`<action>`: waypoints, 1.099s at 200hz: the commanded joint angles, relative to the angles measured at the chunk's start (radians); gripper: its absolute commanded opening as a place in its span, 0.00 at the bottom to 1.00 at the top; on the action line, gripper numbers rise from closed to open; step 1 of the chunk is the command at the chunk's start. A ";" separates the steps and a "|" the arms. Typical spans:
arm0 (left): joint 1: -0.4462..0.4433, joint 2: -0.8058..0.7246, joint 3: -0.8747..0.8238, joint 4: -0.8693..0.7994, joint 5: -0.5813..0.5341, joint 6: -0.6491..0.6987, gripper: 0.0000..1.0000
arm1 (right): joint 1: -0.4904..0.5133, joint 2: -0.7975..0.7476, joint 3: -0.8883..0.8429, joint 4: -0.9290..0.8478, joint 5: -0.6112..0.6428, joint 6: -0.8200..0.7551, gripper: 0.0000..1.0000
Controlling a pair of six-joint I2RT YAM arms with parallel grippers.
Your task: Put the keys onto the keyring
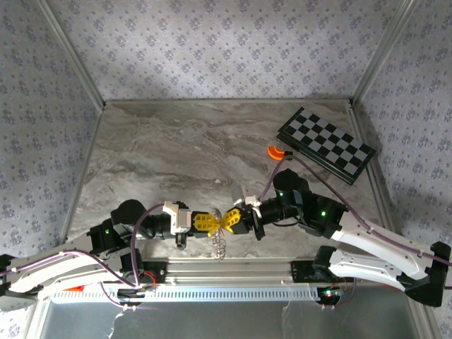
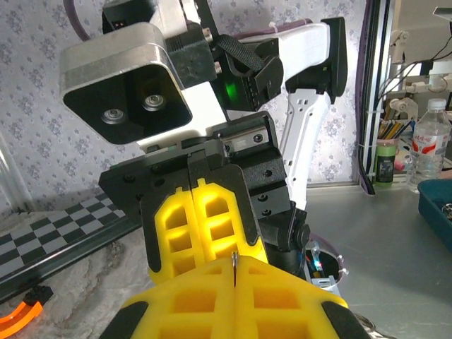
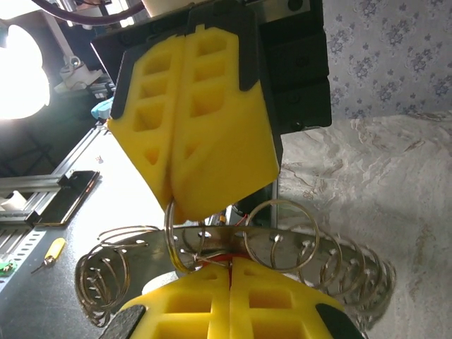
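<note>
Keyring point(image 3: 282, 244) hangs over the table point(image 3: 395, 176), one loop pinched in the shut left tool point(image 3: 175, 201). The shut right tool point(image 3: 230, 272) seems to nip the key point(image 3: 212, 259). A skewed push could twist it free.

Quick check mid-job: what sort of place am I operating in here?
Probably a lab test cell, not a home: floral wall panels on aluminium frame posts box in a marble-look table, and past it a grey bench holds a water bottle.
</note>
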 commanded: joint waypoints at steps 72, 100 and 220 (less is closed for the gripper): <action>-0.004 -0.071 -0.012 0.132 -0.037 -0.018 0.00 | 0.009 -0.118 -0.026 0.044 0.082 0.028 0.45; -0.005 -0.081 -0.016 0.123 -0.047 -0.015 0.00 | 0.012 -0.133 -0.028 0.073 0.093 0.041 0.46; -0.005 -0.074 -0.005 0.067 -0.100 -0.007 0.00 | -0.003 -0.090 0.013 0.025 0.144 0.060 0.71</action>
